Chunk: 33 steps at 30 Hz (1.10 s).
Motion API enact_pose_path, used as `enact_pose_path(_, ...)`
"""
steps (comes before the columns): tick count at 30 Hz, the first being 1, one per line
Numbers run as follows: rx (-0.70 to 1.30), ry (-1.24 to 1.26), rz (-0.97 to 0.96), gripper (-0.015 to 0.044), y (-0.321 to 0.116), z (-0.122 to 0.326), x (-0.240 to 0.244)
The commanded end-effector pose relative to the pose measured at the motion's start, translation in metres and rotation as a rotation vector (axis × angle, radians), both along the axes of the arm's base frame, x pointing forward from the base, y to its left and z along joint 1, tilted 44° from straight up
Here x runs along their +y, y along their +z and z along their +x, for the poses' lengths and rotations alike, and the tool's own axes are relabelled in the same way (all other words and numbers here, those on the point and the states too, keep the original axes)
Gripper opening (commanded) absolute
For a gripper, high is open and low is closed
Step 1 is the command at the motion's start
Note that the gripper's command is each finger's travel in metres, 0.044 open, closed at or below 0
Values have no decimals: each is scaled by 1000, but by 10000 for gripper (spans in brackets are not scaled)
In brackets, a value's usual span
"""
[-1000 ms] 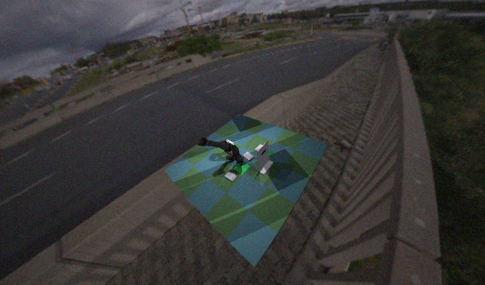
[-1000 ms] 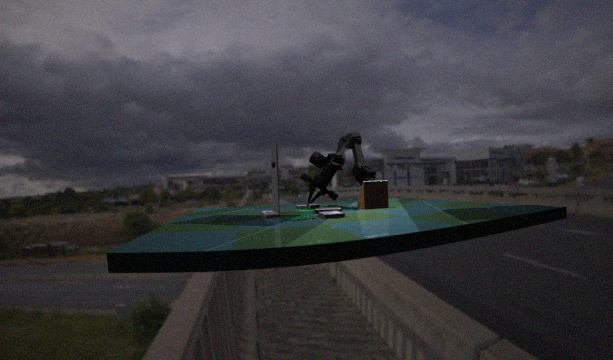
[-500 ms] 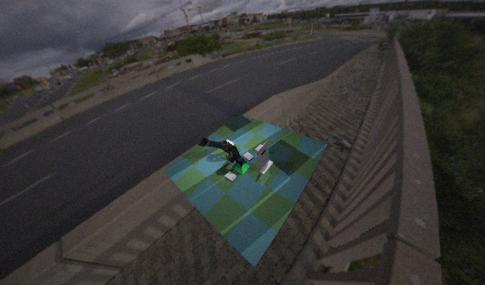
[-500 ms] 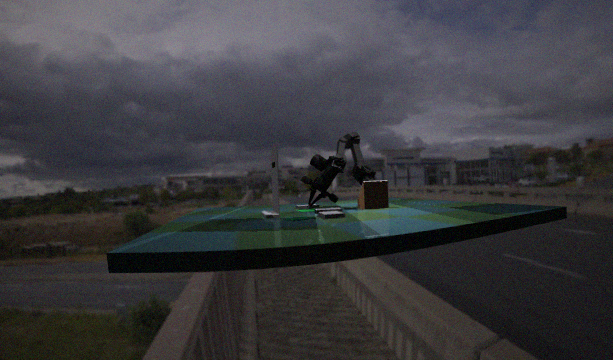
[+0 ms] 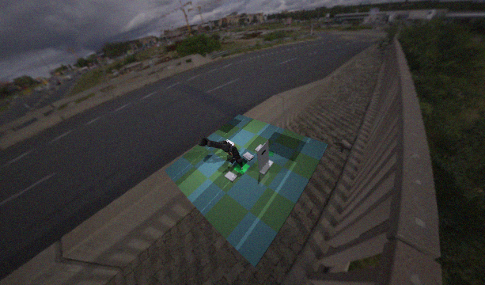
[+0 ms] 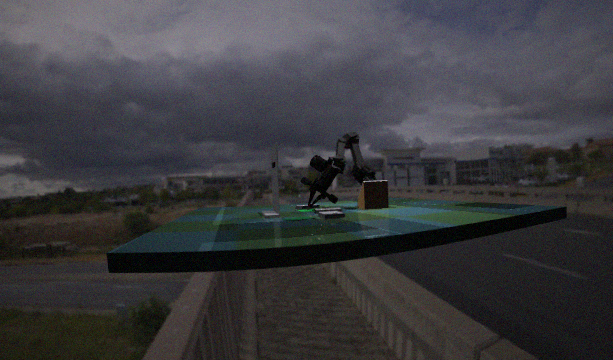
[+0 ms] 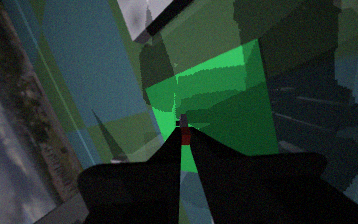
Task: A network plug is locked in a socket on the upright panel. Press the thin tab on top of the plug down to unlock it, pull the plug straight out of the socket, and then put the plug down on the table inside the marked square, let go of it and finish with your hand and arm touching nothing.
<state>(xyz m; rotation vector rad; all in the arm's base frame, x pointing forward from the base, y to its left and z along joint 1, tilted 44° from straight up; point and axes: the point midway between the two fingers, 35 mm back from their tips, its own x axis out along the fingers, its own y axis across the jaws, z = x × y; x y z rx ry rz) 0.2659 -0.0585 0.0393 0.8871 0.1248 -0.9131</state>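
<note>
My gripper (image 5: 240, 162) (image 6: 311, 204) (image 7: 184, 131) points down at the marked square and is shut on the plug. In the wrist view the small plug (image 7: 185, 136) shows as a red and grey piece between the fingertips. It is out of the panel, low over the bright green marked square (image 5: 242, 170) (image 6: 304, 210) (image 7: 252, 117). I cannot tell whether it touches the table. The upright grey panel (image 5: 263, 159) (image 6: 275, 187) stands on its foot apart from the gripper, with a dark opening high on its face. The plug is too small to make out in the top and exterior views.
A pale flat block (image 5: 230, 176) lies on one side of the marked square and another (image 5: 248, 156) on the other side. A pale block corner (image 7: 147, 15) shows at the top of the wrist view. A brown box (image 6: 376, 195) stands by the arm's base.
</note>
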Motion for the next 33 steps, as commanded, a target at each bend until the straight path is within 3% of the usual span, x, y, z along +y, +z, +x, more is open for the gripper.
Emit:
enact_pose_path(1, 0, 0, 0, 0, 0, 0, 0)
enact_pose_path(2, 0, 0, 0, 0, 0, 0, 0)
enact_pose_path(8, 0, 0, 0, 156, 0, 0, 0)
enact_pose_path(33, 6, 1, 2, 156, 6, -12, 12)
